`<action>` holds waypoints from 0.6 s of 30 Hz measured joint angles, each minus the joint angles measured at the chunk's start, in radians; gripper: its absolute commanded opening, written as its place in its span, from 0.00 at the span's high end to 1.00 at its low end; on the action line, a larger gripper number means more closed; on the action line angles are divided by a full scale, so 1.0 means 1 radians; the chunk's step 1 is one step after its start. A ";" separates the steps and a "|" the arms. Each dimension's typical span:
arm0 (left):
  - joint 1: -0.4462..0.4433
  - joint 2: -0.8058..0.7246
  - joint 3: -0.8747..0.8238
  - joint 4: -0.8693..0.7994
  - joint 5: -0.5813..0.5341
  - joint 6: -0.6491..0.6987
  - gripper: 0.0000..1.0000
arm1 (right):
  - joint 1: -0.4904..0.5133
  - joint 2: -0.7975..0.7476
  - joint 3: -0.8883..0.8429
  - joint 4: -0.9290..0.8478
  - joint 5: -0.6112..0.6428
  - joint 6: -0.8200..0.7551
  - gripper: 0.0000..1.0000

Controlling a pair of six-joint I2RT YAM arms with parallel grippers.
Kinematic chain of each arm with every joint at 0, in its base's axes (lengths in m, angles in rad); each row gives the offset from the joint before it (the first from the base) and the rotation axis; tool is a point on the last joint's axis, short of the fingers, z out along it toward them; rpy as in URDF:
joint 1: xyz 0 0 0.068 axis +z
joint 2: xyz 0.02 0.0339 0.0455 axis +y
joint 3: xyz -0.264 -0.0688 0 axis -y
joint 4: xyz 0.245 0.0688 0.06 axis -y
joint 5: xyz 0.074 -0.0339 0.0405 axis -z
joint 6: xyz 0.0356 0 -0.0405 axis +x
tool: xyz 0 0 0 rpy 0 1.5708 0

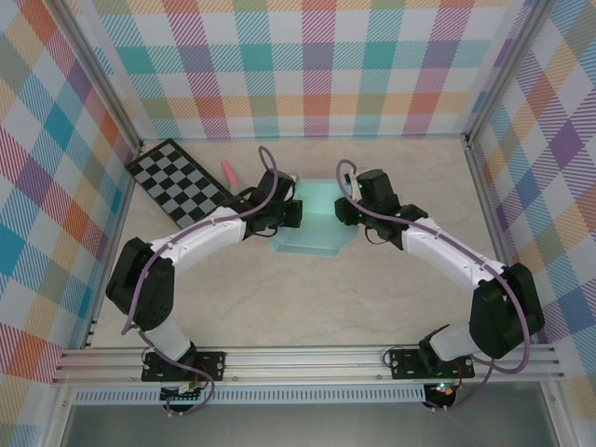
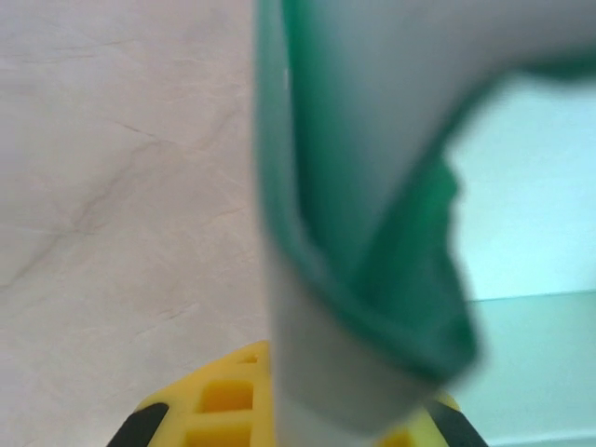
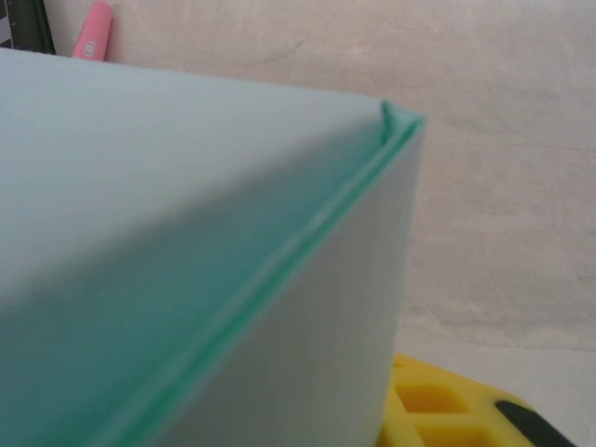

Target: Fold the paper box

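The paper box [image 1: 317, 228] is pale mint card, partly folded up, lying at the middle of the table between both arms. My left gripper [image 1: 290, 215] is at its left edge. In the left wrist view a raised flap [image 2: 363, 214] of the box runs down between my yellow fingers [image 2: 209, 400], and the jaws are shut on it. My right gripper [image 1: 346, 212] is against the box's right side. In the right wrist view a box wall [image 3: 307, 345] stands right in front of the jaws, so one yellow finger [image 3: 447, 405] shows and the other is hidden.
A black-and-white checkerboard [image 1: 182, 182] lies at the back left, with a small pink object [image 1: 228, 170] beside it, close behind my left gripper. Plaid walls enclose the table on three sides. The beige tabletop [image 1: 307, 298] lies bare in front of the box.
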 measured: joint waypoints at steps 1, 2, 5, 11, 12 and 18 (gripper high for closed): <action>-0.006 0.000 0.000 -0.005 -0.032 -0.013 1.00 | 0.009 0.008 0.002 0.010 0.013 -0.001 0.77; -0.015 0.000 0.000 -0.013 -0.070 -0.027 1.00 | 0.017 0.017 0.004 0.020 0.027 -0.001 0.81; -0.038 0.000 -0.002 -0.021 -0.142 -0.067 1.00 | 0.032 0.029 0.003 0.040 0.061 0.005 0.90; -0.060 0.000 -0.002 -0.019 -0.194 -0.125 1.00 | 0.038 0.029 0.000 0.053 0.087 0.004 0.91; -0.061 0.000 -0.002 -0.020 -0.197 -0.130 1.00 | 0.038 0.029 0.000 0.055 0.089 0.002 0.88; -0.078 0.000 -0.002 -0.022 -0.201 -0.155 1.00 | 0.038 0.056 -0.001 0.062 0.137 -0.016 0.57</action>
